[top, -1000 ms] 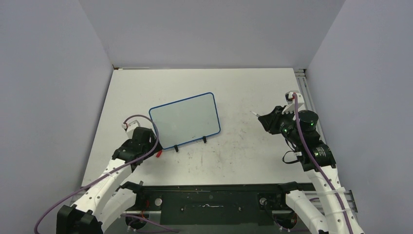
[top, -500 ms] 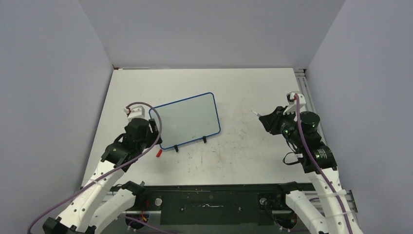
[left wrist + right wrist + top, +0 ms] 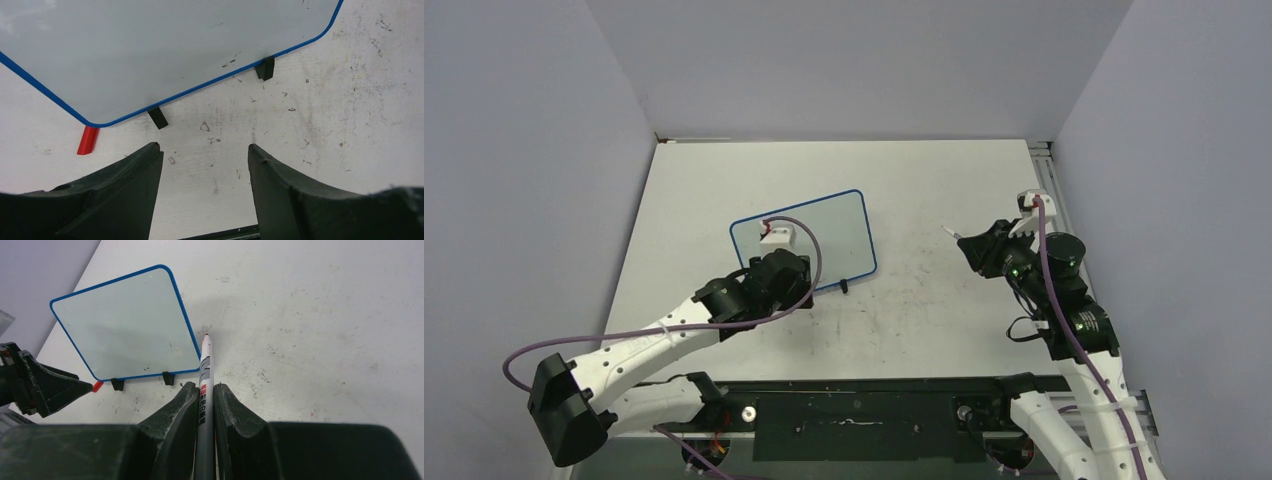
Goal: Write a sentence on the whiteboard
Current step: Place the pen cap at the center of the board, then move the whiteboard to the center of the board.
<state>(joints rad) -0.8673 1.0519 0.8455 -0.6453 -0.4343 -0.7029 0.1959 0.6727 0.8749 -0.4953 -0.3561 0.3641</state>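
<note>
Readying to write: my right gripper [image 3: 204, 387], well right of the whiteboard [image 3: 834, 235], clamps a marker [image 3: 205, 362], its red tip bared and pointing toward the board. My left gripper [image 3: 204, 150] hovers over the board's near edge, jaws apart and empty. The board lies blank mid-table; next, I judge, the tip must reach its face. Both wrist views show a red cap [image 3: 88, 140] by the board's near-left corner; the top view hides it under my left arm.

Blue-framed whiteboard [image 3: 834, 230] with black feet [image 3: 265, 68]; white table [image 3: 924, 180] flecked dark — a red cap [image 3: 88, 140], a grey marker [image 3: 205, 371] tipped red.
</note>
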